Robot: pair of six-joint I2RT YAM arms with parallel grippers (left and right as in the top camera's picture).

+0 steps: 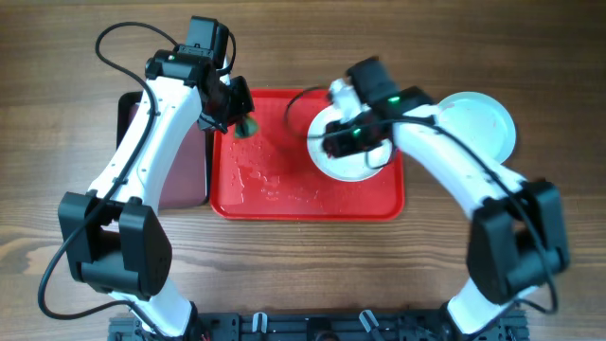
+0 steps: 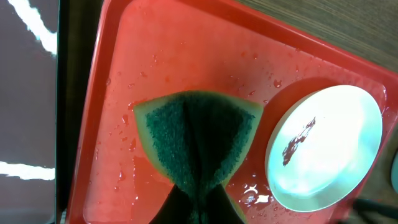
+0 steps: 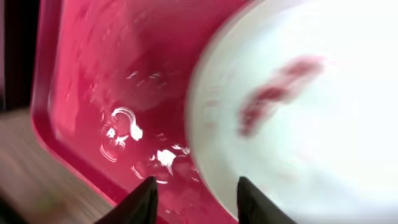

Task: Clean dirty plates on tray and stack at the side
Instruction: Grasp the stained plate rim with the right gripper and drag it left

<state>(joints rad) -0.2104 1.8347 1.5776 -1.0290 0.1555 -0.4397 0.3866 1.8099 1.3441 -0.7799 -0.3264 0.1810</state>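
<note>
The right arm (image 1: 445,152) hides much of the streaked plate (image 2: 329,149) on the tray (image 2: 186,56); its wrist view is blurred. The right pincer (image 3: 199,200) stands apart at the plate's rim. The left pincer (image 2: 196,205), mostly cut off, clamps a green sponge (image 2: 196,134).

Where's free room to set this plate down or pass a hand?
Free: on the tray, the wet middle and front-left, between sponge and dirty plate; also bare table in front of it. Crowded: the tray's right side under the right gripper, with the side plate beyond.
</note>
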